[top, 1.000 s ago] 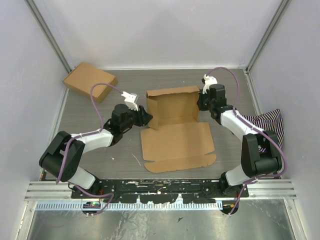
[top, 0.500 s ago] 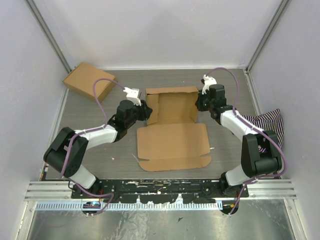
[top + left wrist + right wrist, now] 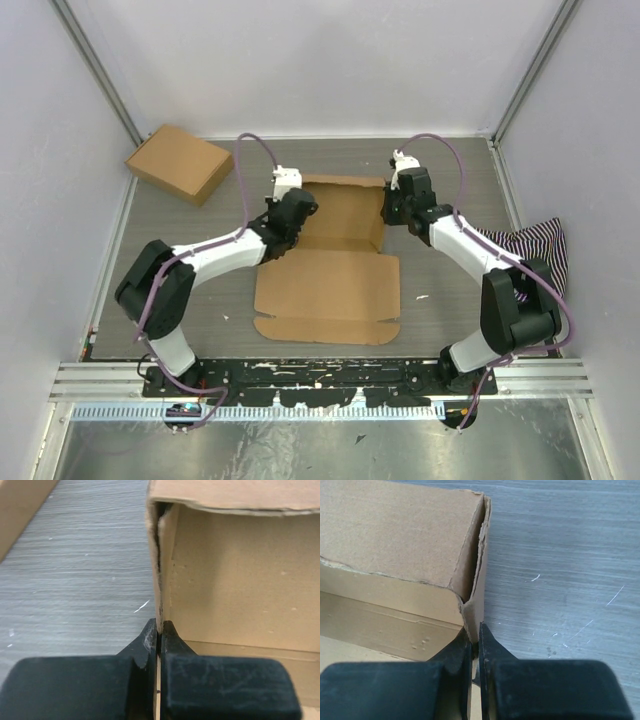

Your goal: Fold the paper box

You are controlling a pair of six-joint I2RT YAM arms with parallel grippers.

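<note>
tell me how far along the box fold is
Done: the tray walls of the paper box stand upright. In hand: left gripper and right gripper each pinch a side wall. Left: the lid panel lies flat near the arms, not yet closed.

The plain brown corrugated-cardboard box blank (image 3: 325, 285) lies half-formed between the two pincers. Its far part stands up as a shallow open tray. The left side wall rises straight ahead of the left gripper (image 3: 160, 630), nipped between its fingertips, and the right wall is nipped the same way in the right gripper (image 3: 475, 632). A back wall joins them beyond both pincers. Nearer than the pincers, the broad lid panel lies flat, with one full-width flap along its near edge. The side walls seem doubled over, though their ragged edges are hard to read.
</note>
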